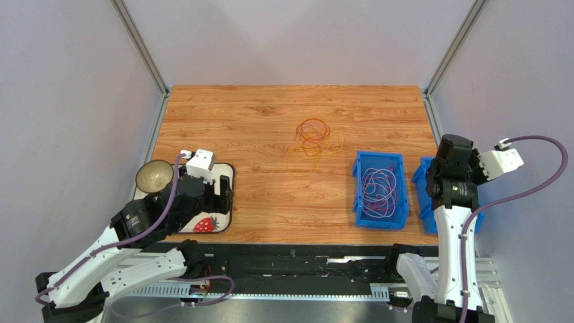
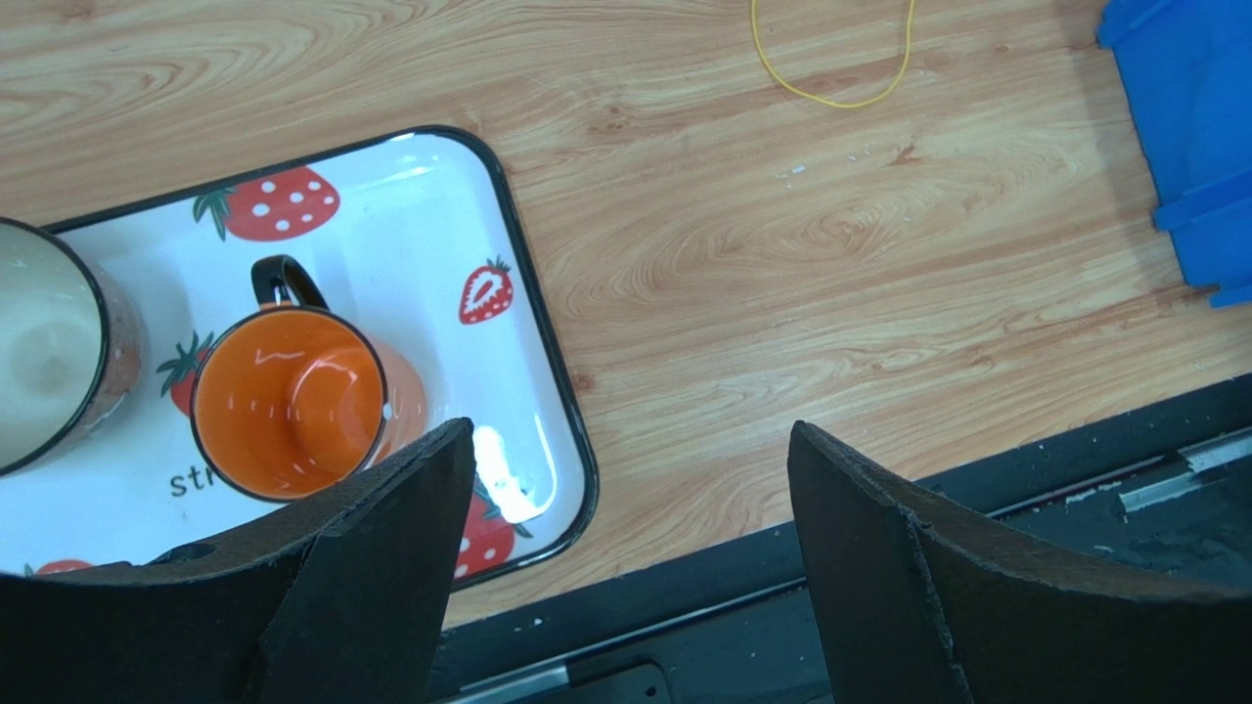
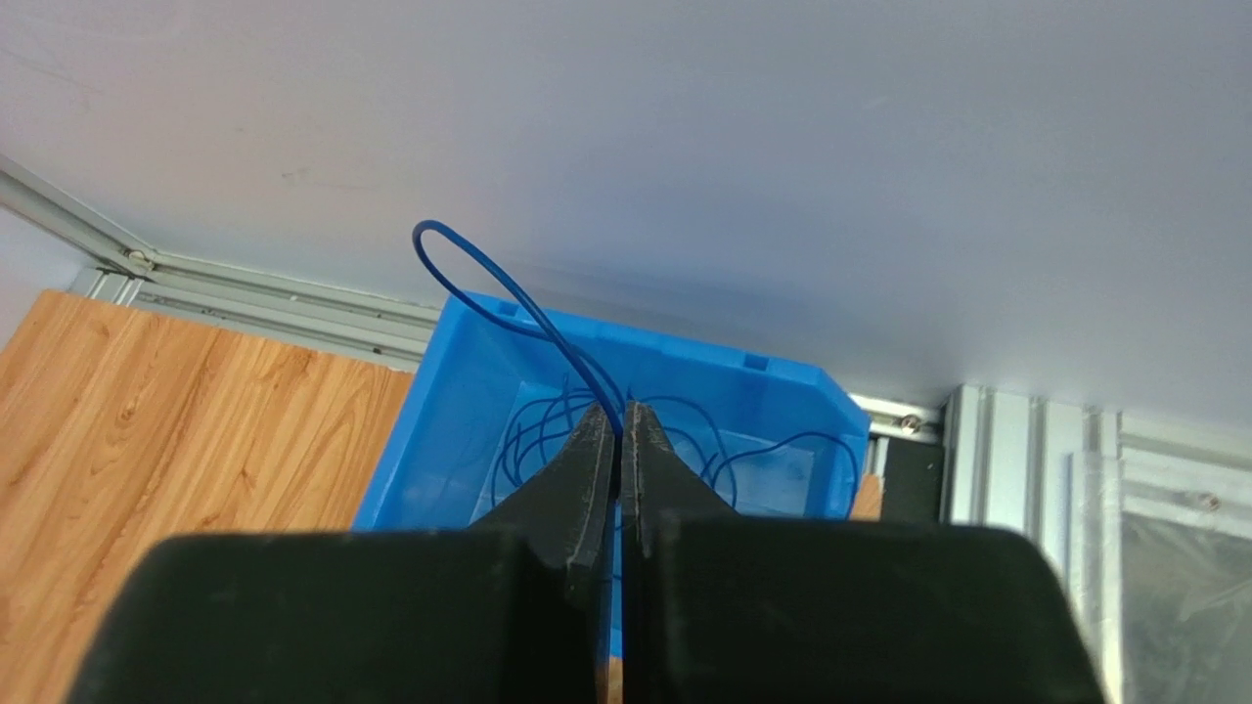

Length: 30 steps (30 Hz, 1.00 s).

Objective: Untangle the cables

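A loose tangle of orange, red and yellow cables [image 1: 313,142] lies on the wooden table, right of centre toward the back. Purple and white cables [image 1: 378,190] fill a blue bin [image 1: 358,192]. My right gripper [image 3: 619,418] is shut on a thin blue cable [image 3: 485,279], whose loop arches up over a second blue bin [image 3: 470,389] holding more blue cables. Over the near-left table edge my left gripper [image 2: 632,433] stands open with nothing between its fingers. In the left wrist view one yellow cable [image 2: 830,88] shows far ahead of it.
A white strawberry-print tray [image 2: 412,220] at the near left carries an orange mug [image 2: 294,404] and a second, pale mug [image 2: 44,352], just left of my left fingers. The second blue bin [image 1: 422,185] sits at the table's right edge under my right arm. Grey walls enclose the table.
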Motion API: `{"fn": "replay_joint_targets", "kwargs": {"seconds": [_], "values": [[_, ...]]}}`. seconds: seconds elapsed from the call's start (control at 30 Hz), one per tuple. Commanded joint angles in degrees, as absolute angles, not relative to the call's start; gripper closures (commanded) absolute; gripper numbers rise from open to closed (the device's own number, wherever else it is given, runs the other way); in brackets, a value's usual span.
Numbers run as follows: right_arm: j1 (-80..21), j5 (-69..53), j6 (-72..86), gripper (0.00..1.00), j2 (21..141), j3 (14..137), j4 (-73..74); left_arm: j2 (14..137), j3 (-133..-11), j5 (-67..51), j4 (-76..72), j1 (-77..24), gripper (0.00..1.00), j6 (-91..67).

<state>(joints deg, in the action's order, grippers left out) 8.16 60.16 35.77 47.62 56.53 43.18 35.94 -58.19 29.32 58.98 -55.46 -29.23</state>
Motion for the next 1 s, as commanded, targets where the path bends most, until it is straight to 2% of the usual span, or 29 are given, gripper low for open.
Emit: {"fn": "replay_joint_targets", "kwargs": {"seconds": [0.0, 0.37, 0.87, 0.97], "values": [[14.0, 47.4, 44.1, 1.00, 50.2, 55.8, 40.2, 36.1, -58.8, 30.6, 59.2, -55.7, 0.14, -29.5], [16.2, 43.9, 46.0, 1.00, 61.8, 56.4, 41.4, 35.5, -59.1, 32.0, 59.9, -55.7, 0.14, -30.1], [16.2, 46.1, 47.5, 0.99, 72.9, 68.3, 55.5, 37.8, -59.0, 31.0, 59.3, -55.6, 0.12, -29.2], [16.2, 43.5, 45.9, 0.19, 72.5, 69.3, 56.0, 38.1, -58.9, 31.1, 59.2, -55.7, 0.13, -29.2]]}}
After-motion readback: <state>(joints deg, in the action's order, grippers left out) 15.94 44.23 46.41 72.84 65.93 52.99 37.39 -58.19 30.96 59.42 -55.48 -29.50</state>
